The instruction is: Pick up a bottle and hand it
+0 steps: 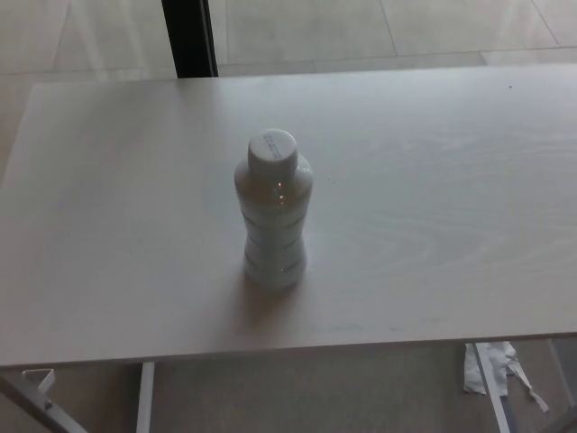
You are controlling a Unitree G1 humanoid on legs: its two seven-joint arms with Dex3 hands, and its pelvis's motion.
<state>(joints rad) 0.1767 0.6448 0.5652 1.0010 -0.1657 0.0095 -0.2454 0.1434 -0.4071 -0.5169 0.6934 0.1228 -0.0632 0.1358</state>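
A white ribbed plastic bottle (273, 212) with a white screw cap stands upright near the middle of the pale wooden table (433, 225), a little toward its front edge. Neither of my hands shows in the head view, and nothing touches the bottle.
The table's front edge runs across the bottom of the picture, with white legs and a crumpled white scrap (491, 368) on the floor below at the right. A dark vertical post (189, 36) stands behind the table's far edge, over a tiled floor.
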